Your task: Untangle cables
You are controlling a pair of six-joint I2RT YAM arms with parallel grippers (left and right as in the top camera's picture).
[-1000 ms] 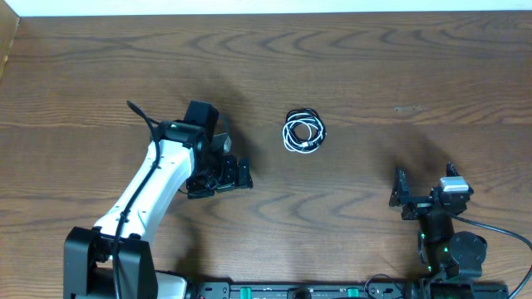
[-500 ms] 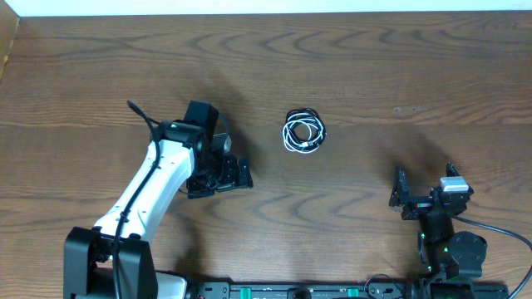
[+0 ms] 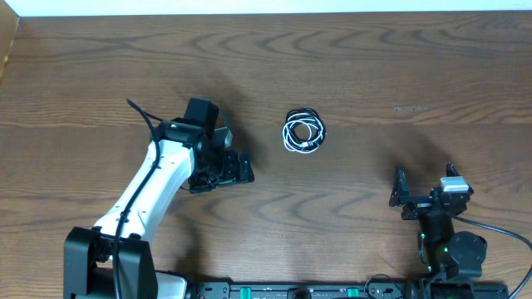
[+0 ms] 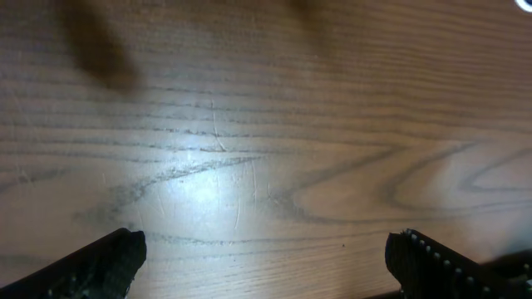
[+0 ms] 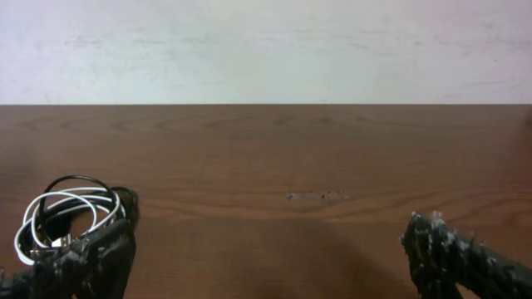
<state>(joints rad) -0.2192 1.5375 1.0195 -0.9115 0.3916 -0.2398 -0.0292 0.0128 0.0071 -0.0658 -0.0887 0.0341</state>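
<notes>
Nudged left tool (image 3: 224, 173) slightly up-frame, kept it and right tool (image 3: 424, 195) wide open, empty, with cables (image 3: 303, 131) unmoved mid-frame.

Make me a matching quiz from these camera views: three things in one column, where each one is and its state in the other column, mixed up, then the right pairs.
Column one:
1. cables
2. left gripper
3. right gripper

Column two:
A. open, near the front right of the table
B. white and black, coiled together near the middle
C. open, holding nothing, to the left of the coil

Pairs: 1-B, 2-C, 3-A
</notes>
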